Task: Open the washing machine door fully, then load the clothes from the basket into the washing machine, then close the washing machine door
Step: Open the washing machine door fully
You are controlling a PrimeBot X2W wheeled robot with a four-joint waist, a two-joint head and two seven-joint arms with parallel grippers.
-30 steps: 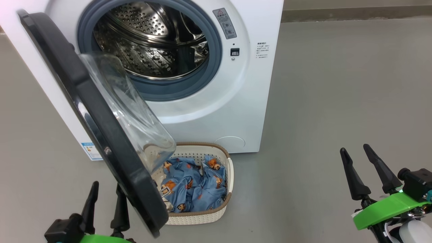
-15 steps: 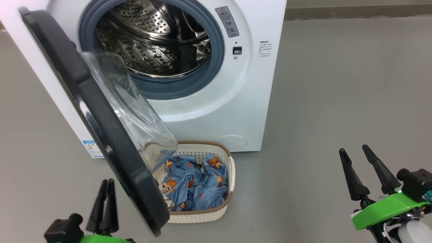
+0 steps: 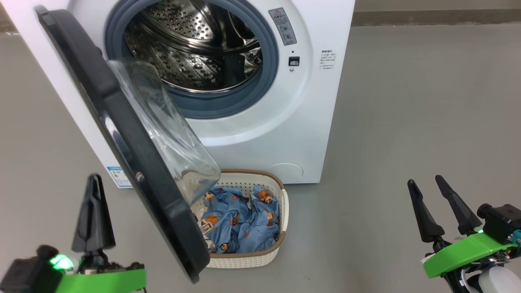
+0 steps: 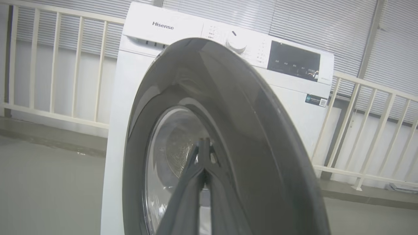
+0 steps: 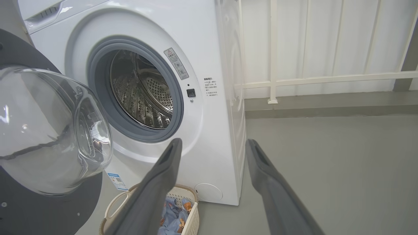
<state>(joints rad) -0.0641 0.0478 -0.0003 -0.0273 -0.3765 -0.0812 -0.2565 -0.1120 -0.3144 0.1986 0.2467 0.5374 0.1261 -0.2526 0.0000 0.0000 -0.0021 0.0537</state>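
Left gripper (image 3: 94, 180): jaws pinched shut, holding nothing, tips pointing up beside the outer face of the door (image 3: 122, 122). The door's black rim edge runs just right of those jaws, with a gap between them in the head view. In the left wrist view the closed tips sit in front of the glossy face; can't tell if they touch. The door is swung partway out, and its glass bowl (image 3: 171, 138) overhangs the far-left corner of the basket (image 3: 285, 203). The basket sits on the floor (image 3: 407, 122) at the washer (image 3: 276, 134) base, between the two grippers and nearer the left one. Clothes (image 3: 240, 224) are piled inside, partly hidden behind the door's lower edge. Right gripper (image 3: 425, 181): jaws spread wide, nothing between them, well right of the basket, with grey floor ahead and to both sides. The drum (image 3: 195, 53) mouth lies up and left of those jaws.
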